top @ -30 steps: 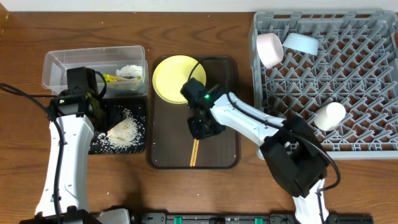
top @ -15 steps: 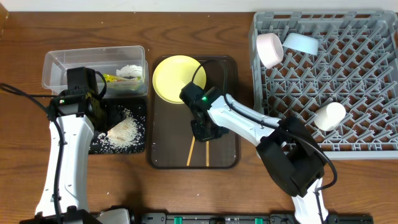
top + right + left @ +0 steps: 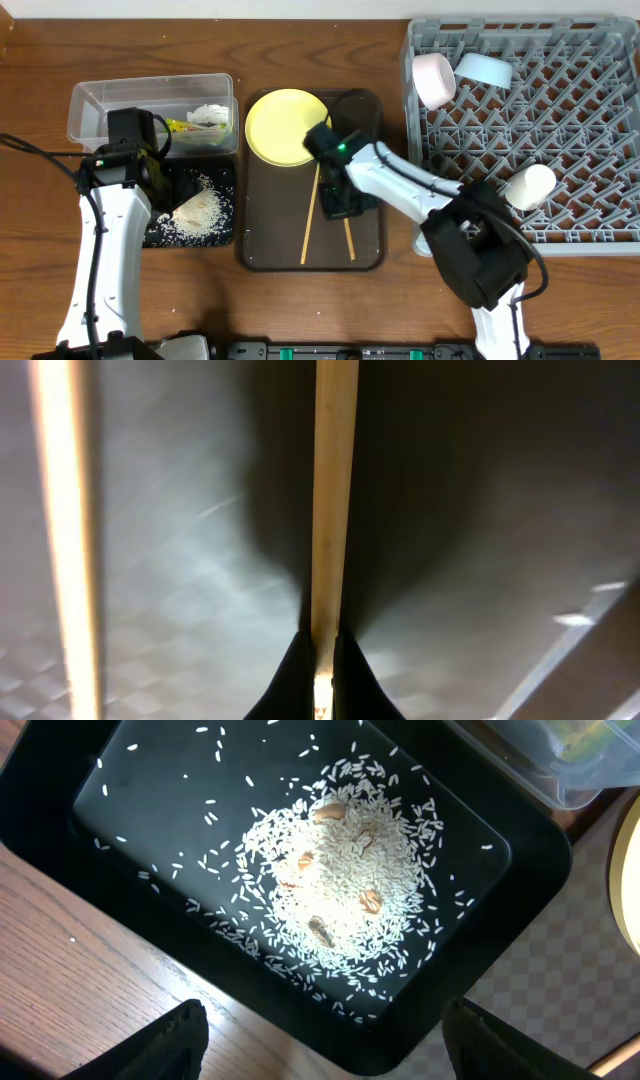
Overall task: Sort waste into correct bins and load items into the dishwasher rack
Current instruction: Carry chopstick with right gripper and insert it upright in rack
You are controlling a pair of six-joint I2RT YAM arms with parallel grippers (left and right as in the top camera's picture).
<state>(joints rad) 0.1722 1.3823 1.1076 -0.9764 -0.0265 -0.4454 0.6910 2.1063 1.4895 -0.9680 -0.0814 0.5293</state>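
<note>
My right gripper (image 3: 340, 203) is shut on one wooden chopstick (image 3: 335, 490) low over the brown serving tray. That chopstick's free end (image 3: 349, 241) points to the tray's front. The second chopstick (image 3: 310, 225) lies loose to its left and shows in the right wrist view (image 3: 65, 540). The yellow plate (image 3: 283, 125) sits at the tray's back left. My left gripper (image 3: 325, 1055) is open and empty above the black tray (image 3: 130, 780), which holds rice grains (image 3: 340, 880). The clear tub (image 3: 100, 105) holds the green-yellow wrapper (image 3: 185, 127) and white tissue (image 3: 208, 114).
The grey rack (image 3: 600, 100) at the right holds a pale pinkish bowl (image 3: 434, 80), a light blue bowl (image 3: 483, 70) and a pale cup (image 3: 529, 186). The brown serving tray (image 3: 370, 255) lies between the black tray and the rack.
My right gripper has shifted right over the serving tray. The two chopsticks, together before, now lie apart, the held one swung right. The left arm has not moved.
</note>
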